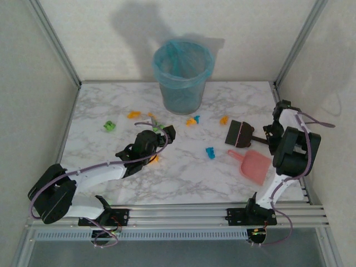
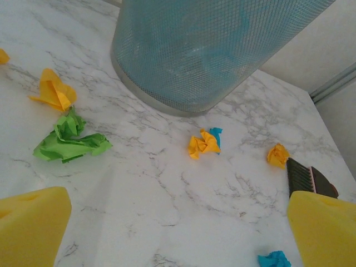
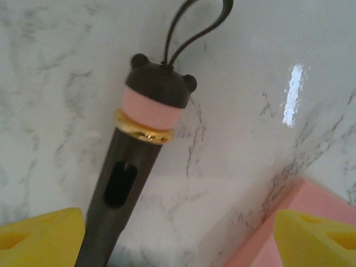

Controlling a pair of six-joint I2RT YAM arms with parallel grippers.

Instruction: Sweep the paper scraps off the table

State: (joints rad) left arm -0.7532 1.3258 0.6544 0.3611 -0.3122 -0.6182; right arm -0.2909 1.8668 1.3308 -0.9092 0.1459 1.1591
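Scraps (image 2: 204, 143) lie ahead of the spread left gripper (image 2: 178, 222); right gripper (image 3: 178, 233) spread too.

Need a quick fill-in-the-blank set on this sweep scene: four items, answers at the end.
1. The round mesh bin has a ____ liner.
2. The flat plastic dustpan beside the dark-bristled brush is ____.
3. The left gripper, yellow pads apart, holds ____.
4. In the left wrist view, the biggest crumpled paper scrap on the white marble-veined table is ____.
Answers: blue; pink; nothing; green.
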